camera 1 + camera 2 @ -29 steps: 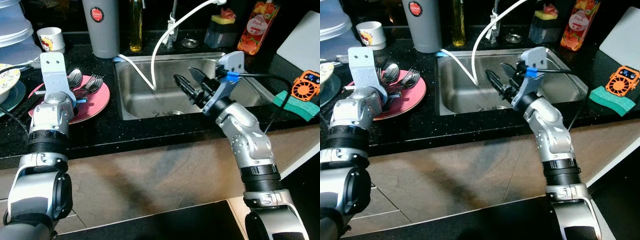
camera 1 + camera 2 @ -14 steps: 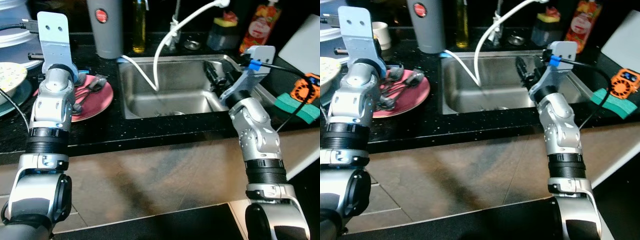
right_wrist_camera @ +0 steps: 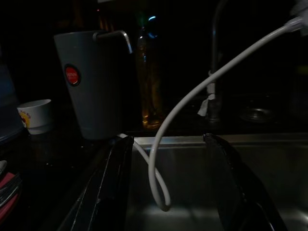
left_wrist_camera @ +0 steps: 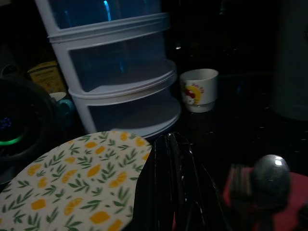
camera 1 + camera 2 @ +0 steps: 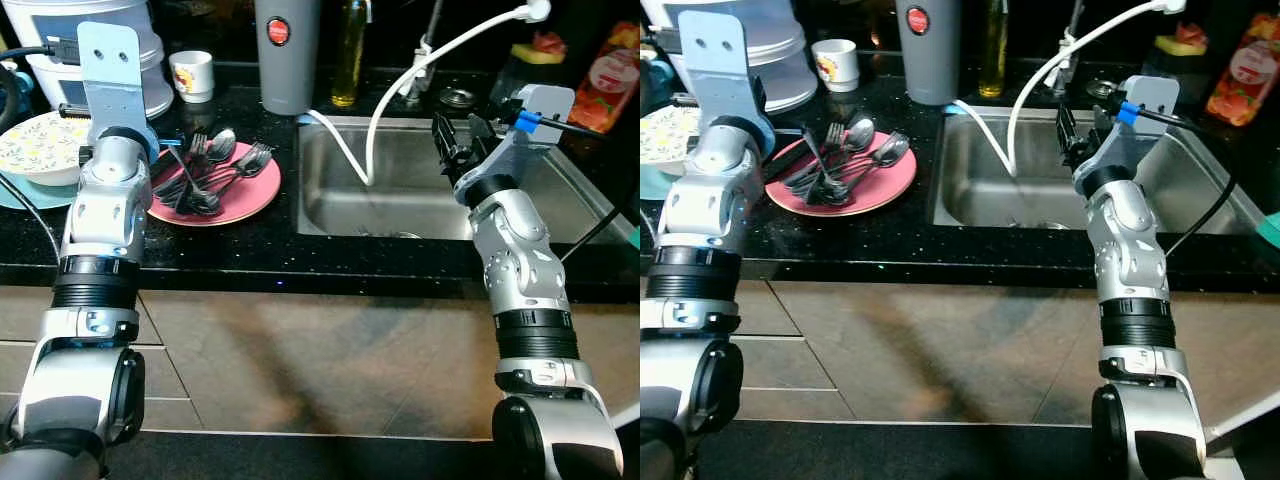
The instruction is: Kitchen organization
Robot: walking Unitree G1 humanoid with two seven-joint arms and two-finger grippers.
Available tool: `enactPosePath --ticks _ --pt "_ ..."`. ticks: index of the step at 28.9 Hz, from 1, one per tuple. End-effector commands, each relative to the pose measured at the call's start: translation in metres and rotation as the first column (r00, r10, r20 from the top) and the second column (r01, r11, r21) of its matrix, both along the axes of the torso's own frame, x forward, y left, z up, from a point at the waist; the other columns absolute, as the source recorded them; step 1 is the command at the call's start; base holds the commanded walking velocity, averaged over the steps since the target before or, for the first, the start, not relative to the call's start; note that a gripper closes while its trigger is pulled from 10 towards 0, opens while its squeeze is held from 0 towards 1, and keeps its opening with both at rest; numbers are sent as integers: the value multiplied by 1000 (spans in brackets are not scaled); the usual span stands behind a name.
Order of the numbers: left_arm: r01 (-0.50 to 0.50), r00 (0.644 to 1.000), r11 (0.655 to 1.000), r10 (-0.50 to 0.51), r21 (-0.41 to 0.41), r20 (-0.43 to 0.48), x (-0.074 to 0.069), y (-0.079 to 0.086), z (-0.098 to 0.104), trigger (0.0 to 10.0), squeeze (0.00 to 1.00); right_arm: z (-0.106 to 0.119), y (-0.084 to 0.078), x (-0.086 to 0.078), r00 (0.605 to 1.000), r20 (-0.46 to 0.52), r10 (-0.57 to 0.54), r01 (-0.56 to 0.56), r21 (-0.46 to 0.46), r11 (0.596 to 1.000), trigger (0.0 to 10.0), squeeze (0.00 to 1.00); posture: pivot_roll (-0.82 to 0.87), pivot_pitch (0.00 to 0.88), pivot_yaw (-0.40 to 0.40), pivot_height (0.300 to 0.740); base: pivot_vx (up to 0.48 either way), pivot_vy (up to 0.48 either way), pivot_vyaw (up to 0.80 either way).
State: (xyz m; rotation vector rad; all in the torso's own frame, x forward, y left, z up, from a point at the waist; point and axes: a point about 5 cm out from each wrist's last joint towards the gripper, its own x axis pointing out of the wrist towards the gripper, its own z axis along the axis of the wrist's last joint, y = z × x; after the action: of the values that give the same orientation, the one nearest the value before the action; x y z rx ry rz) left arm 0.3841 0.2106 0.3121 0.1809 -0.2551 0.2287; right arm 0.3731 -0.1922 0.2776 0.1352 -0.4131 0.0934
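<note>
Cutlery (image 5: pixel 215 170) on the pink plate (image 5: pixel 255 192) now sits nearer view centre as the robot turns left of the sink (image 5: pixel 420 185), right gripper (image 3: pixel 168 192) spread, left gripper (image 4: pixel 171 192) pressed together, nothing grasped yet.

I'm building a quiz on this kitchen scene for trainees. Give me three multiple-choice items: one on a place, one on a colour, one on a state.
1. Where do the forks and spoons lie?
A. in the sink
B. on the plate
C. in the cup

2. What colour is that plate?
A. pink-red
B. green
C. white

3. How do the right pincer fingers stand?
A. shut on the hose
B. shut, empty
C. open, empty

Answers: 1 B, the cutlery is piled on the plate left of the sink; 2 A, its rim shows pink-red; 3 C, the wrist view shows the fingers apart, the white hose beyond them.
</note>
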Motion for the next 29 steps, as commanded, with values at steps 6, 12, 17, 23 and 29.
enactPosePath --ticks 6,12,17,23,29 --pt "22 1000 1000 -21 13 -8 3 -5 -2 10000 0 1 -7 1 999 4 -37 36 11 999 10000 0 111 44 -15 740 0 0 775" --pt "29 1000 999 -29 13 -13 4 -7 -4 10000 0 1 -9 1 999 5 -49 49 14 999 10000 0 111 44 -15 740 0 0 775" --pt "34 999 999 -34 10 -17 6 -8 -5 10000 0 0 -11 1 998 5 -59 59 15 998 10000 0 105 43 -11 740 0 0 775" --pt "42 999 999 -42 9 -21 7 -11 -7 10000 0 0 -13 0 998 4 -66 66 14 998 10000 0 94 43 -7 740 0 0 774" --pt "50 999 999 -50 6 -23 8 -12 -8 10000 0 -1 -14 0 997 4 -75 75 10 997 10000 0 91 41 -7 740 0 0 771"
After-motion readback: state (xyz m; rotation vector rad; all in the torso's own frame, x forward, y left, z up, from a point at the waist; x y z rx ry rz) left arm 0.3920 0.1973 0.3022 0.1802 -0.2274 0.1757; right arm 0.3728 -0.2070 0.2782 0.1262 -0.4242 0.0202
